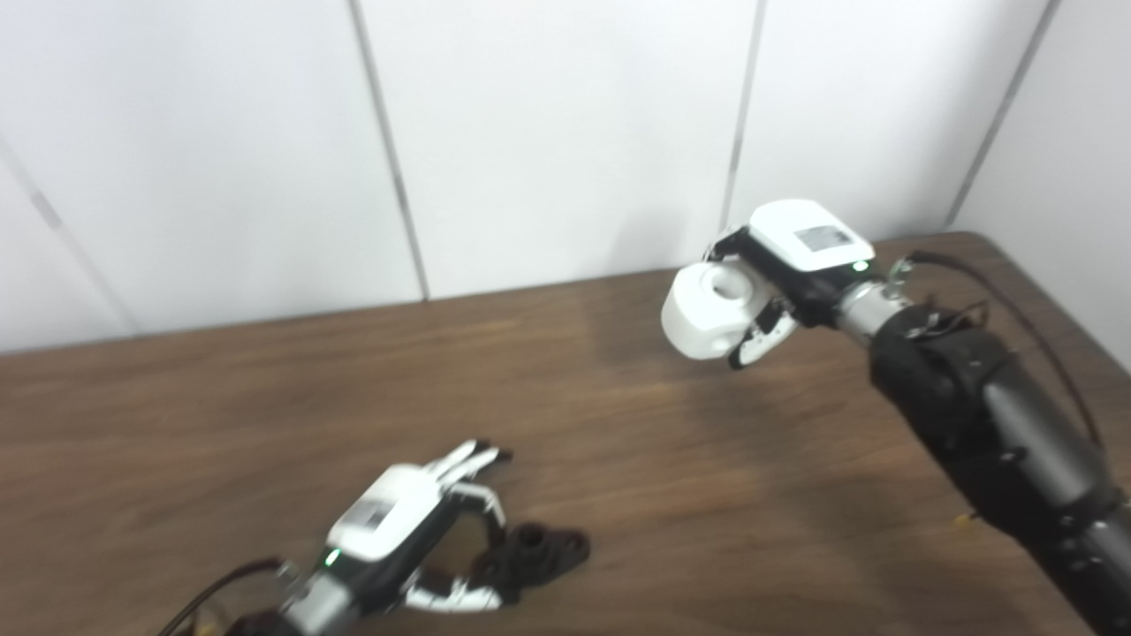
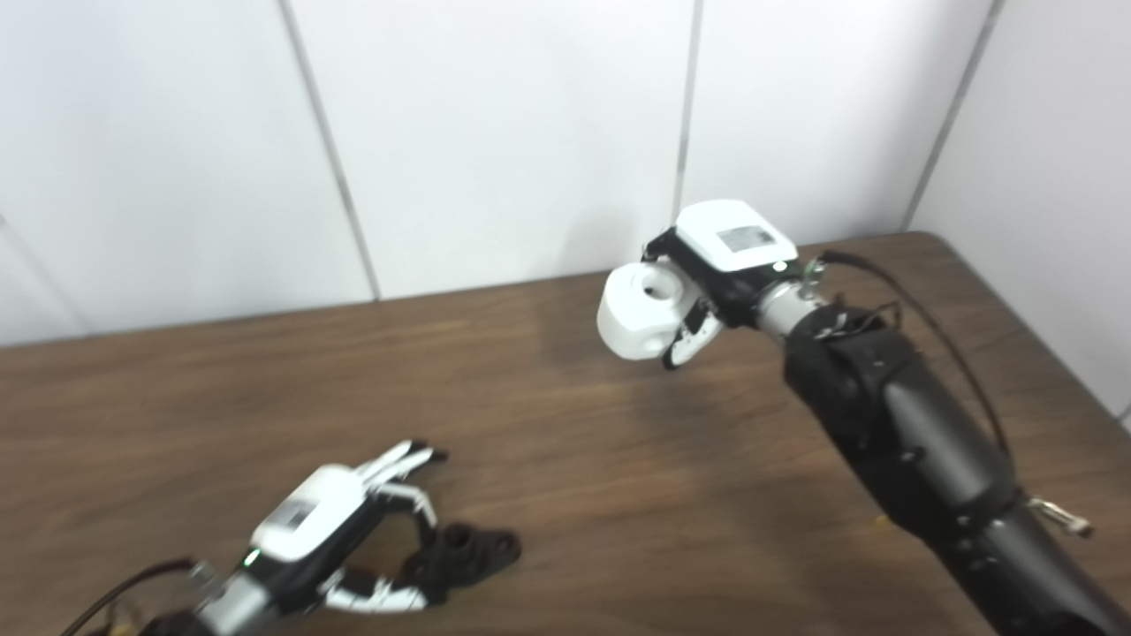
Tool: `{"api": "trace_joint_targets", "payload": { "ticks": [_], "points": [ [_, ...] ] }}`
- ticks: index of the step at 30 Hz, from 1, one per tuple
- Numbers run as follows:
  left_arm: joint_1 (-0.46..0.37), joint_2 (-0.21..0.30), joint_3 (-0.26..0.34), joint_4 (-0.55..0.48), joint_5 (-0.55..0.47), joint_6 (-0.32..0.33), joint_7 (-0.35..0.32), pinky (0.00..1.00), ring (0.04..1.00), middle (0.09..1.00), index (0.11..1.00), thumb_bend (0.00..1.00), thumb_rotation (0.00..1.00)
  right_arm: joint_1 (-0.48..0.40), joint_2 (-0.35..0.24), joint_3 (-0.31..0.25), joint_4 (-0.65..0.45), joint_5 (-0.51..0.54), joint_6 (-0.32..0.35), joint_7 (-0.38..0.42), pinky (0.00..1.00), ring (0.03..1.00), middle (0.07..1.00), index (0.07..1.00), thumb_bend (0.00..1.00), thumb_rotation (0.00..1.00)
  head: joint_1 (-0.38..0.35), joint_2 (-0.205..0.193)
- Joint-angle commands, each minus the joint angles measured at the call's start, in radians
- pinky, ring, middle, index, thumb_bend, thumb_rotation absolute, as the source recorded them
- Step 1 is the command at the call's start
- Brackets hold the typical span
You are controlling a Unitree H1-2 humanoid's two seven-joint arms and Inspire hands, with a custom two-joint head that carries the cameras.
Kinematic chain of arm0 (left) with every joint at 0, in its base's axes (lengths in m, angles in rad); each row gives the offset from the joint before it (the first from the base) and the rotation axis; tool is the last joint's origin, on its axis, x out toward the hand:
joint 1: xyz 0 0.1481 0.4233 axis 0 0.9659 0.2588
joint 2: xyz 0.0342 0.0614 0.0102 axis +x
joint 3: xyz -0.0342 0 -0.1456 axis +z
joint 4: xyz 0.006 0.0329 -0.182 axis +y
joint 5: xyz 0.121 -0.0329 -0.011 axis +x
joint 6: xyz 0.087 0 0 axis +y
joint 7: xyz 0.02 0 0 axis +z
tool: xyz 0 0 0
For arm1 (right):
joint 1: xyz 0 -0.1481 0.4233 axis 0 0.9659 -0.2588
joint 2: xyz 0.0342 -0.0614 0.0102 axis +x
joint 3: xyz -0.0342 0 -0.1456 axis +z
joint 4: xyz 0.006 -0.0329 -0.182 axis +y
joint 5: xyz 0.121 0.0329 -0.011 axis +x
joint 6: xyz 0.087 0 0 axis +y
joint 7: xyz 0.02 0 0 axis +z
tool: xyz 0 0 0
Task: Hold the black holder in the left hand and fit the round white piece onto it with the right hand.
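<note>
The black holder (image 1: 541, 551) lies low over the brown table (image 1: 618, 459) near the front left. My left hand (image 1: 415, 521) is at its left end, with a curled finger and the thumb closed on that end while the other fingers (image 1: 473, 458) point straight out. The round white piece (image 1: 709, 310), a thick ring with a centre hole, is held above the back right of the table. My right hand (image 1: 786, 269) is shut on it from the right, the hole facing up. The two parts are far apart.
White wall panels (image 1: 565, 132) stand right behind the table's far edge. The table's right edge (image 1: 1060, 300) runs close past my right forearm (image 1: 990, 415). A black cable (image 1: 1016, 300) loops beside that wrist.
</note>
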Motion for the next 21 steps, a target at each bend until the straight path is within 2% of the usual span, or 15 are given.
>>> {"api": "trace_joint_targets", "payload": {
  "ticks": [1, 6, 13, 21],
  "points": [
    [0.032, -0.009, -0.063, 0.071, 0.085, 0.029, -0.088, 0.91, 1.000, 0.955, 0.489, 0.52, 0.06, -0.027, -0.034, -0.028, -0.044, 0.015, -0.042, -0.001, 0.78, 0.789, 0.736, 0.480, 0.53, 0.14, 0.021, 0.010],
    [0.017, -0.041, -0.068, 0.100, 0.107, 0.040, -0.070, 0.92, 1.000, 0.951, 0.488, 0.52, 0.07, -0.013, -0.016, -0.031, -0.119, 0.063, -0.065, 0.045, 0.83, 0.808, 0.736, 0.480, 0.53, 0.14, 0.081, 0.032],
    [0.002, -0.075, -0.062, 0.130, 0.124, 0.053, -0.052, 0.94, 1.000, 0.947, 0.487, 0.52, 0.07, 0.000, 0.030, 0.002, -0.207, 0.092, -0.098, 0.107, 0.84, 0.808, 0.729, 0.479, 0.53, 0.14, 0.110, 0.048],
    [-0.006, -0.093, -0.060, 0.132, 0.129, 0.069, -0.059, 0.95, 1.000, 0.959, 0.487, 0.52, 0.07, 0.012, 0.089, 0.059, -0.199, 0.085, -0.159, 0.138, 0.82, 0.795, 0.723, 0.478, 0.53, 0.14, 0.132, 0.058]
  ]
}}
